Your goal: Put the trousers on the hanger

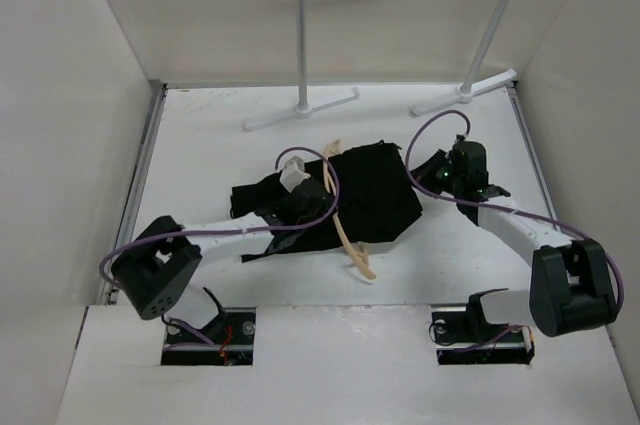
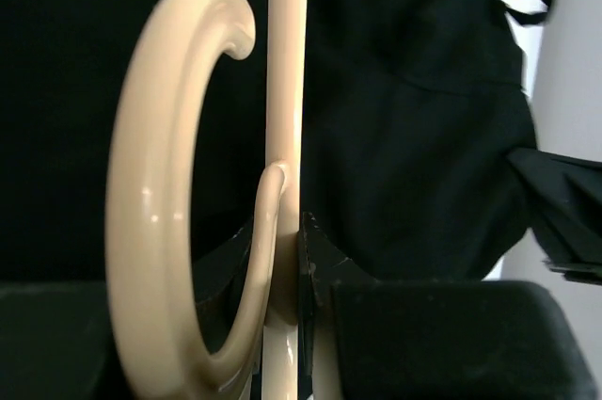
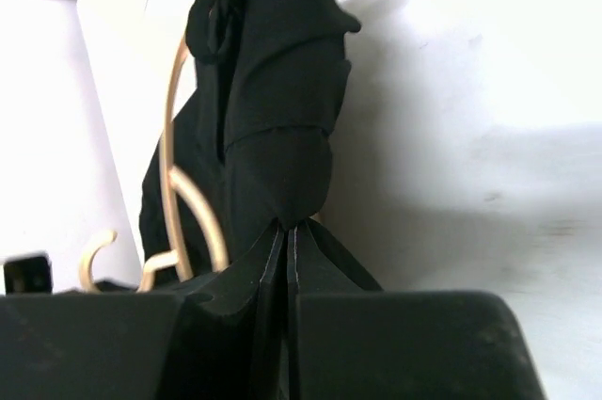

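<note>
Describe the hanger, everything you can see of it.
The hanger is thin, light tan and glossy, wooden-looking, with a curved hook and slim bowed arms. It lies across the trousers, its ends sticking out past the cloth's near and far edges. The left gripper is shut on it beside the hook's base. Black cloth lies on both sides of it. Whether any cloth passes through it cannot be told.
</note>
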Robot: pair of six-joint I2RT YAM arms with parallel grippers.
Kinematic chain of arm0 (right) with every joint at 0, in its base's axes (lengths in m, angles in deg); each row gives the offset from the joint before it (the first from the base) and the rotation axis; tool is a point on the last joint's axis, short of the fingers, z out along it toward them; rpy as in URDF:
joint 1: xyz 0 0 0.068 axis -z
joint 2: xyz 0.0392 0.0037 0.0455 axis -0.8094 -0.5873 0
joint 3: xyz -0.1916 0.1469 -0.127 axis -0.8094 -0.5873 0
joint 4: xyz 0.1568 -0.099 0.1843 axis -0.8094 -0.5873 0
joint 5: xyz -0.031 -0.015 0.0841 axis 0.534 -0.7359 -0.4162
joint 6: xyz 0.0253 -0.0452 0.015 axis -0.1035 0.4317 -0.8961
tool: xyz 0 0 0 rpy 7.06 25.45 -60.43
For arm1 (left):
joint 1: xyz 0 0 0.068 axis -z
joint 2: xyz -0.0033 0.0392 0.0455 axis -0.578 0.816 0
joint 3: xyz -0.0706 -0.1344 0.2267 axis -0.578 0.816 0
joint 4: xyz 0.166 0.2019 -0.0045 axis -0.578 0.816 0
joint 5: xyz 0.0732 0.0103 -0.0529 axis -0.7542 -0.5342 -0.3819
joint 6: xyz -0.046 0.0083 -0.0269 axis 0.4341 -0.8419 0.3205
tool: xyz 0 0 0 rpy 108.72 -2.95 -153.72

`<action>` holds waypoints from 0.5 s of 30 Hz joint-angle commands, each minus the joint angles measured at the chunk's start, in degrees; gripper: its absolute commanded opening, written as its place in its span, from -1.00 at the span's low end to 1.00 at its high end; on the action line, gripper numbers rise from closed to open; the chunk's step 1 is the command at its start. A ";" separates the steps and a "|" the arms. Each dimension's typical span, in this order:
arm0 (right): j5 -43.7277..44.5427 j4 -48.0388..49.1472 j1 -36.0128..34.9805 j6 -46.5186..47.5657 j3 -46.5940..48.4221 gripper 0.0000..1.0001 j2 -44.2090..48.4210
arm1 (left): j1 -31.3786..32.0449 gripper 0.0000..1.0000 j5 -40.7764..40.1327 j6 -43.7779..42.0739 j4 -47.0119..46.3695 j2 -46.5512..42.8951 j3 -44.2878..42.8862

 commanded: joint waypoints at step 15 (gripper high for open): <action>5.35 -0.13 1.47 1.58 -1.39 -0.87 -4.76 | -2.61 -0.95 -8.84 -17.78 22.42 -10.92 -4.50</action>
